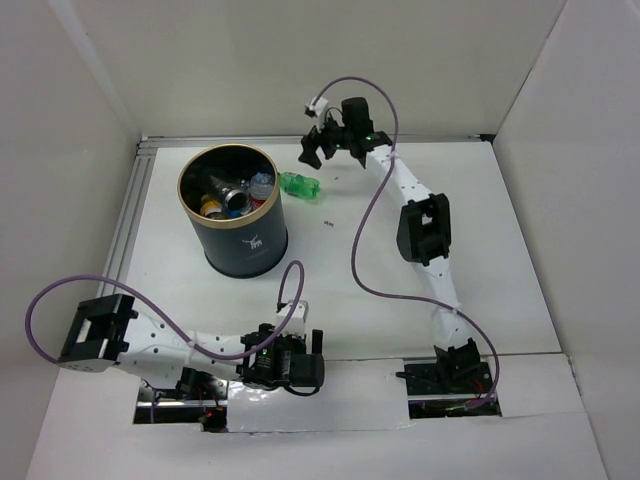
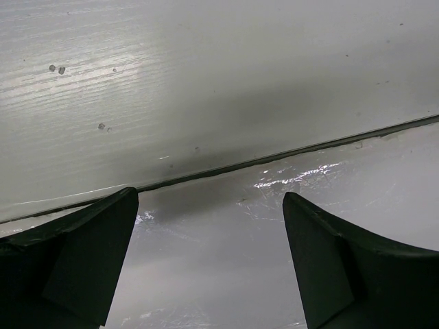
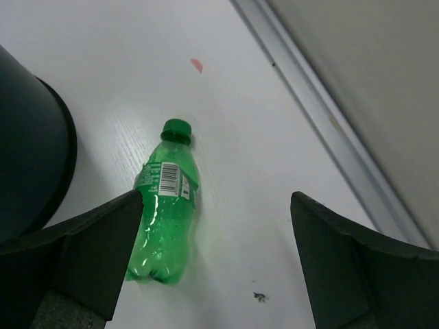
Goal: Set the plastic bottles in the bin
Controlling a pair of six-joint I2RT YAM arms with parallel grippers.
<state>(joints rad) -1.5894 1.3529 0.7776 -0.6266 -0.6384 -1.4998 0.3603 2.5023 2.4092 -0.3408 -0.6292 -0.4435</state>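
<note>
A green plastic bottle lies on its side on the white table, just right of the black bin. Several bottles and cans lie inside the bin. My right gripper hovers open above the back of the table, behind the green bottle. In the right wrist view the green bottle lies by the left finger with its cap pointing away, and the open gripper holds nothing. The bin's wall fills the left edge. My left gripper rests open and empty at the near edge.
An aluminium rail runs along the table's left side and another along the back. White enclosure walls stand on three sides. A taped seam crosses under the left gripper. A dark speck marks the table.
</note>
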